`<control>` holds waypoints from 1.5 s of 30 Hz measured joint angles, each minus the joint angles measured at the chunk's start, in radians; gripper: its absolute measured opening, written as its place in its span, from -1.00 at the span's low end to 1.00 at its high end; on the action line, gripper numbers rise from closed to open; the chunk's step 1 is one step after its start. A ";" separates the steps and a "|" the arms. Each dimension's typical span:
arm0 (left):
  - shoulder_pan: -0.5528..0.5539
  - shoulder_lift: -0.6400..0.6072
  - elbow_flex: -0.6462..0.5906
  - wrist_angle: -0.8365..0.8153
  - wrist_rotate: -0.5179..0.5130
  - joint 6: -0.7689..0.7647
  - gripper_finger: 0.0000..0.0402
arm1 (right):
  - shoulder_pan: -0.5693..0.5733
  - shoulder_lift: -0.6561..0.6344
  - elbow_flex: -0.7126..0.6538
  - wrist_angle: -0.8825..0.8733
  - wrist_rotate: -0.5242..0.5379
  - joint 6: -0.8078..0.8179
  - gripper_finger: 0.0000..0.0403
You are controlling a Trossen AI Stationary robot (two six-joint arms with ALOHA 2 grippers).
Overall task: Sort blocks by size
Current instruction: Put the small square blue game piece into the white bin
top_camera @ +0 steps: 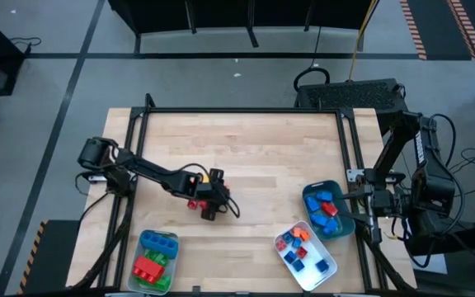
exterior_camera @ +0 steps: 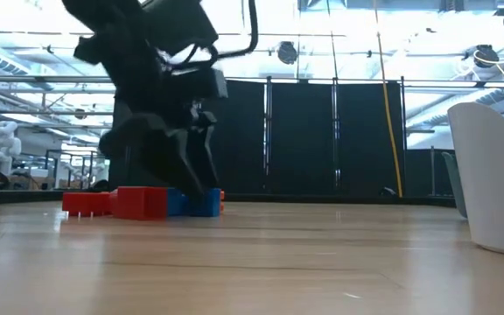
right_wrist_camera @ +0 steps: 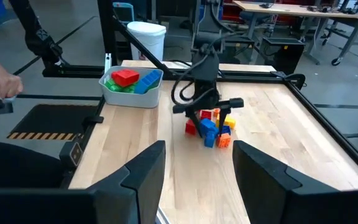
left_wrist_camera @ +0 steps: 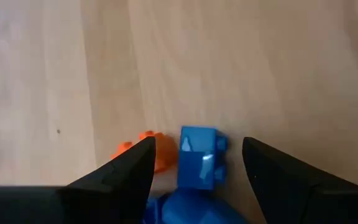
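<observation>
Spanning most of the high view, the wooden table (top_camera: 246,157) carries three trays along its near edge and one loose pile of blocks (top_camera: 201,196) at its middle-left. The left arm reaches in from the left side, and the left gripper (top_camera: 213,206) hangs low over that pile with its fingers spread wide, a blue block (left_wrist_camera: 201,158) lying between them and an orange block (left_wrist_camera: 146,149) just beside one fingertip. The right gripper (top_camera: 359,198) waits near the table's right edge, fingers spread, holding nothing. A teal tray (top_camera: 331,209) beside it holds blue and red blocks, a white tray (top_camera: 307,255) holds small mixed ones, and a pale grey tray (top_camera: 157,261) at the left holds long green, red and blue bricks.
</observation>
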 joint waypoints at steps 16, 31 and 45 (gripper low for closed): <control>0.006 0.000 -0.050 0.070 0.042 -0.060 0.21 | 0.000 0.000 0.000 0.001 0.005 0.003 -0.15; 0.007 0.082 -0.046 0.127 0.087 -0.061 -0.19 | 0.000 0.000 0.000 0.001 0.005 0.003 -0.15; -0.009 0.081 0.117 0.246 0.048 -0.059 -0.53 | 0.000 0.000 0.000 0.001 0.004 0.021 -0.15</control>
